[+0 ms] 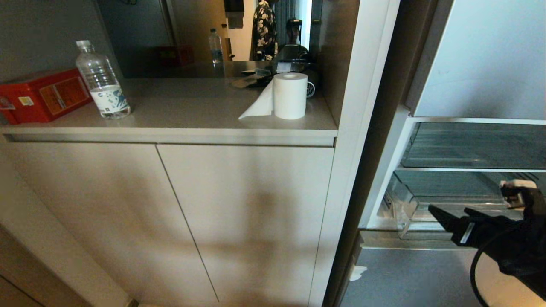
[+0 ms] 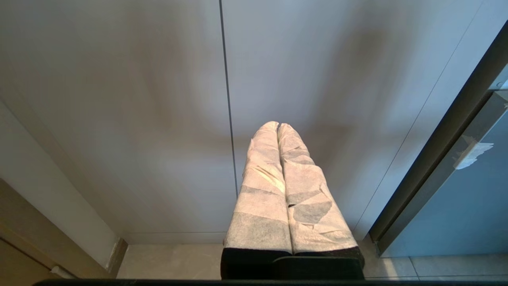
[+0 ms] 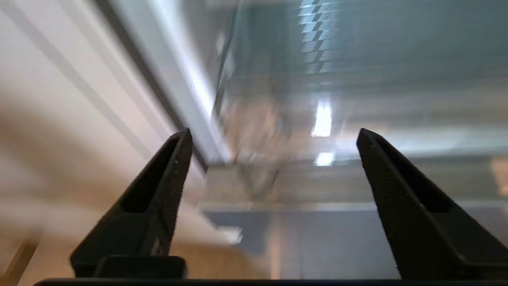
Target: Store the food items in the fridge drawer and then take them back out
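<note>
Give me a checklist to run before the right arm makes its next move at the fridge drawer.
1. Right gripper open and empty: ok, fingers spread wide, nothing between them.
2. Right gripper at the fridge drawer: ok, it sits just in front of the clear front lip.
3. Drawer accessible: ok, the fridge is open and the bin shows below the clear-fronted compartment.
4. Food items located: cannot tell, no red pieces show in any view.
5. Left gripper out of the way: ok, shut, facing the cabinet doors.
6. Right wrist view steady: not ok, blurred.
</note>
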